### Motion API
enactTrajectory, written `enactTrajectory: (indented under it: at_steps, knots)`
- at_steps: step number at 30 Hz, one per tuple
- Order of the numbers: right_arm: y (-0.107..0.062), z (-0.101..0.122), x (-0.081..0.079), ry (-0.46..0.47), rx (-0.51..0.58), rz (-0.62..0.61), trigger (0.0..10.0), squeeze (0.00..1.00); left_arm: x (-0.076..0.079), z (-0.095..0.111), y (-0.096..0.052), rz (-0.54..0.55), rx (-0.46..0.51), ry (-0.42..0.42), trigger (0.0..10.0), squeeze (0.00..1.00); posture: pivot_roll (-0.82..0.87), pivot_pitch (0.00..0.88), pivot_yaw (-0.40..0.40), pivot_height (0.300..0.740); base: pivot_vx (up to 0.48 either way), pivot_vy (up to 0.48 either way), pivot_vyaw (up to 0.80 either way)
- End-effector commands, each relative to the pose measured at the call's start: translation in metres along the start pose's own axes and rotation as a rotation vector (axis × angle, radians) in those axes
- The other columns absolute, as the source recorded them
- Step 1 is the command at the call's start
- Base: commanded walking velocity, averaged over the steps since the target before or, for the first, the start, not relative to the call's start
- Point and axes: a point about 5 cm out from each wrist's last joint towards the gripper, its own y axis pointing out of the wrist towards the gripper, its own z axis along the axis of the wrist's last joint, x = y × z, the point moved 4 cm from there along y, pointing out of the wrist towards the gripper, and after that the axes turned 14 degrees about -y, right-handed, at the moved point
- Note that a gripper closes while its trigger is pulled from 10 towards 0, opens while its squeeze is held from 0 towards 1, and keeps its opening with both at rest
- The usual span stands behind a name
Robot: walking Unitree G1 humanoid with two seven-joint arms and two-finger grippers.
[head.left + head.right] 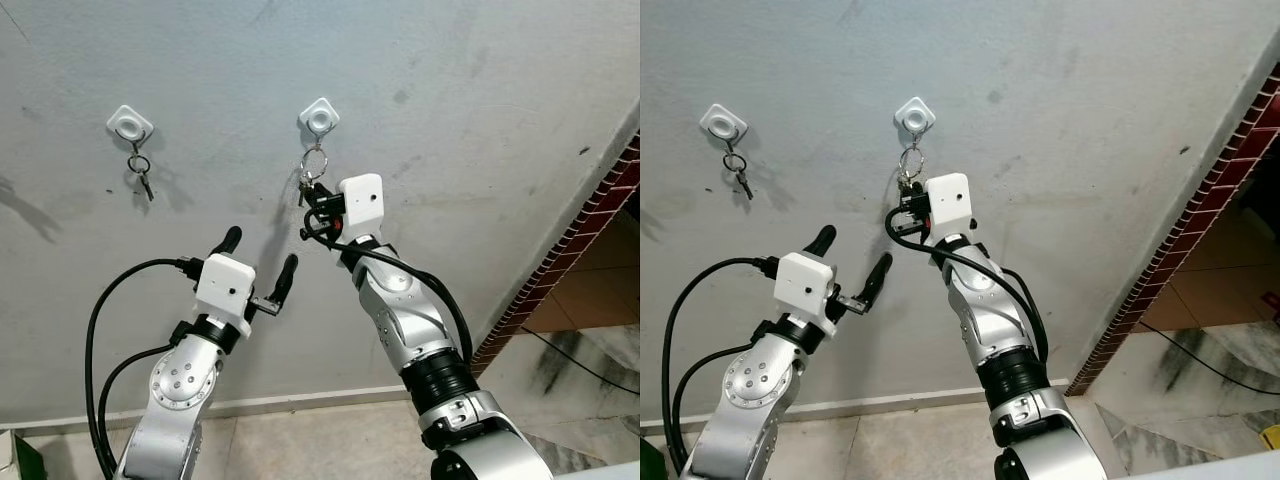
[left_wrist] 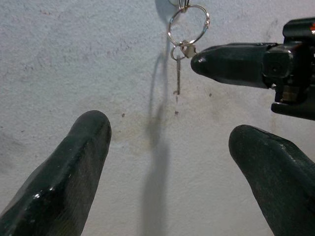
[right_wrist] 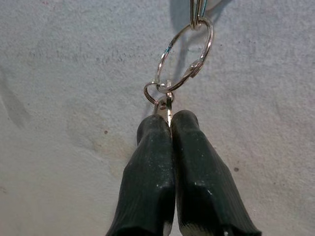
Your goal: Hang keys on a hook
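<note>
Head views: the right silver arm reaches up the grey plaster wall (image 1: 480, 120), its right gripper (image 1: 311, 192) under the white square hook (image 1: 319, 118). The left gripper (image 1: 258, 262) hovers lower, fingers spread, empty. Right wrist view: fingers pinched on the small silver key (image 3: 168, 105), whose silver ring (image 3: 186, 56) hangs on the hook.

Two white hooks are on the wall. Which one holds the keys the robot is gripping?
The right hook: the right gripper is shut on its keys. The left hook has keys hanging free.
</note>
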Motion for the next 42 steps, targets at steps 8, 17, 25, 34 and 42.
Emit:
enactTrajectory:
  at_steps: [8, 17, 25, 34, 42]
  knots:
    - [-0.001, -0.009, -0.013, 0.009, -0.032, 0.037, 10.0, 1.0, 0.001, 0.004, 0.002, -0.007, 0.014, 0.015, 10.0, 0.0, 0.14, 0.0, -0.013, 0.74, 0.0, 0.0, 0.0]
    - [0.0, -0.007, -0.008, -0.007, -0.026, 0.015, 10.0, 1.0, 0.002, 0.002, 0.002, -0.012, 0.007, 0.016, 10.0, 0.0, 0.14, 0.0, -0.014, 0.74, 0.0, 0.0, 0.0]
    - [-0.004, -0.004, -0.002, -0.03, -0.005, 0.006, 10.0, 1.0, -0.001, 0.002, 0.0, 0.001, 0.0, 0.017, 10.0, 0.0, 0.13, 0.0, -0.013, 0.74, 0.0, 0.0, 0.0]
    - [-0.021, -0.002, 0.019, -0.068, 0.029, -0.052, 10.0, 1.0, -0.021, 0.002, -0.022, 0.063, -0.035, 0.028, 10.0, 0.0, 0.12, 0.0, -0.013, 0.74, 0.0, 0.0, 0.0]
    - [-0.053, -0.013, 0.042, -0.059, -0.013, -0.153, 10.0, 1.0, -0.039, 0.001, -0.043, 0.182, -0.073, 0.007, 10.0, 0.0, 0.12, 0.0, -0.019, 0.74, 0.0, 0.0, 0.0]
